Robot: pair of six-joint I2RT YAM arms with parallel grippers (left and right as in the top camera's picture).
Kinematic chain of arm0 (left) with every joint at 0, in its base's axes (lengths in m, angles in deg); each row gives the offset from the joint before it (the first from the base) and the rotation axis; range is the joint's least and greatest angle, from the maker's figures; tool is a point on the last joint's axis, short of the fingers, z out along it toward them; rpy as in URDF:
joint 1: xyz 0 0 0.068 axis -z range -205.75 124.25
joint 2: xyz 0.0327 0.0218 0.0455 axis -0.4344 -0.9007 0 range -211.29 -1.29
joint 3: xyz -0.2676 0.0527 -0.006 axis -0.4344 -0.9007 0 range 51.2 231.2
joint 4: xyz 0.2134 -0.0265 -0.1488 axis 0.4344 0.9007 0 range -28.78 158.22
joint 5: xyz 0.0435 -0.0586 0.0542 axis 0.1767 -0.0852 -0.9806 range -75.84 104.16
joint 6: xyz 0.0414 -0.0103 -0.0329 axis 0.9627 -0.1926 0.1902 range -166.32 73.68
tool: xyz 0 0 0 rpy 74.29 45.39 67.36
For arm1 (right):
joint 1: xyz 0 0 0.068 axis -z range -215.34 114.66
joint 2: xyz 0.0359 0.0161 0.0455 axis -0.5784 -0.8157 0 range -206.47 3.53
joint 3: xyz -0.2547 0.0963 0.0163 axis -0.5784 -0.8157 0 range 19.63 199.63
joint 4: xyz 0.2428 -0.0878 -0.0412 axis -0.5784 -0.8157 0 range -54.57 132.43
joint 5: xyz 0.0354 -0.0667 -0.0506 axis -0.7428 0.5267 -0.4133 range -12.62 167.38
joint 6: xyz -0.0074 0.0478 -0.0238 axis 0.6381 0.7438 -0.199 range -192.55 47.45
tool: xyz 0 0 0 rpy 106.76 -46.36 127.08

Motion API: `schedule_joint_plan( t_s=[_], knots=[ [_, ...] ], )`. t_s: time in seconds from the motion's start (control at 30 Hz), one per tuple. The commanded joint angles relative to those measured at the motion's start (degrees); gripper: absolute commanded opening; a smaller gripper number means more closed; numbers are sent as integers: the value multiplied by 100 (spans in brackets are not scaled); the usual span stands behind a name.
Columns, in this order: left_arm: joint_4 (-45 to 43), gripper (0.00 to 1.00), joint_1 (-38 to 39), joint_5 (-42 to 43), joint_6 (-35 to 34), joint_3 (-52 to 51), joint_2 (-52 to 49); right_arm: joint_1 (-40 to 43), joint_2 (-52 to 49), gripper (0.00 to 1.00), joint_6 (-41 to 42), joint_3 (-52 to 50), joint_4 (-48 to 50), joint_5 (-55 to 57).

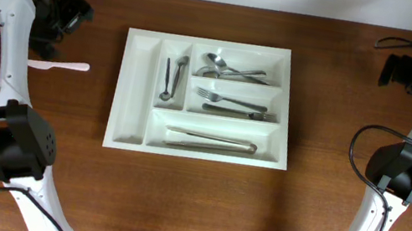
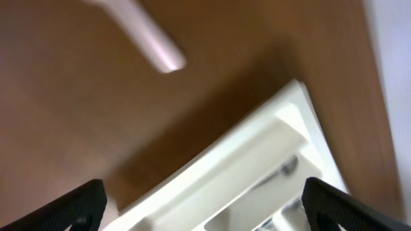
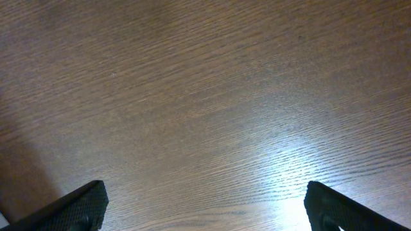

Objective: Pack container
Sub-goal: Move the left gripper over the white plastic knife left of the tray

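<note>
Large white rectangular plastic cutlery tray (image 1: 135, 94) sits midway between the worktop's (image 1: 190, 206) side edges. Probably light, stiff, slippery; grip its raised rim. Left pincer (image 2: 205, 208) and right pincer (image 3: 205, 208) both spread, empty.

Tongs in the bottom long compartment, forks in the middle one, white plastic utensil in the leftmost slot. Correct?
Not the utensil. The overhead view shows the white plastic utensil lying on the table left of the container, outside it. The tongs and forks are where you say.
</note>
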Motion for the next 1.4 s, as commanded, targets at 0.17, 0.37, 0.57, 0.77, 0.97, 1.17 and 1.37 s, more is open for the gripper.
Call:
schedule_joint_plan(
  t_s=[0.17, 0.37, 0.57, 0.77, 0.97, 1.17, 1.37],
  knots=[
    [354, 99, -92, -1248, -3888, 111, -258, 22, 131, 99, -39, -35, 4, -33],
    [387, 99, -262, -1565, -4275, 111, -417, 22, 131, 99, -39, -35, 4, -33],
    [758, 99, -555, -1561, -4446, 111, -769, 22, 131, 99, -39, -35, 4, -33],
    [973, 99, -697, -1720, -4444, 111, -1128, 22, 131, 99, -39, -35, 4, -33],
    [295, 99, -678, -1923, -3724, 111, -1303, 22, 131, 99, -39, -35, 4, -33],
    [-245, 99, -625, -1788, -3403, 111, -1491, 22, 131, 99, -39, -35, 4, -33],
    [-566, 99, -592, -1209, -3412, 111, -1812, 22, 131, 99, -39, -35, 4, -33]
  ],
)
